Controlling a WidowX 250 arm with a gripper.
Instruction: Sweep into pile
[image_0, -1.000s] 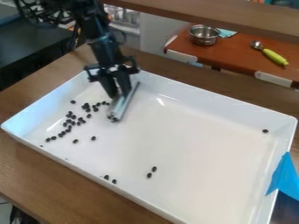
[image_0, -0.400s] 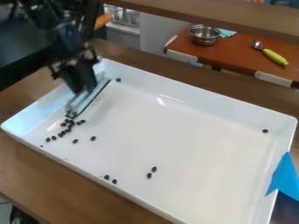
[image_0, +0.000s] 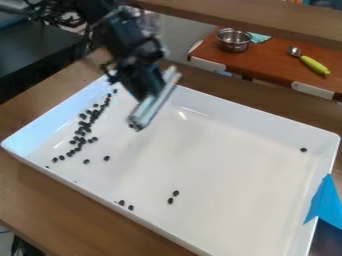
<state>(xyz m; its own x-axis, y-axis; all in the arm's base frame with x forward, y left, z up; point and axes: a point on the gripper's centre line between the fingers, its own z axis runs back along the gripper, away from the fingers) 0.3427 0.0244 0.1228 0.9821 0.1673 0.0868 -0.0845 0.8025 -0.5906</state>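
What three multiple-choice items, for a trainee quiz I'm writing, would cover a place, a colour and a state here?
1. Where is the metal bowl?
A) On the blue tape
B) On the red-brown table
C) On the black counter

2. What colour is the spoon handle?
A) Yellow-green
B) Red
C) White

3. How do the dark beans lie in the white tray?
A) All in one heap
B) Evenly spread
C) Mostly in a slanting band, some apart

Key:
1 B: its base rests there.
2 A: the handle shows yellow-green.
3 C: strays lie outside the band.
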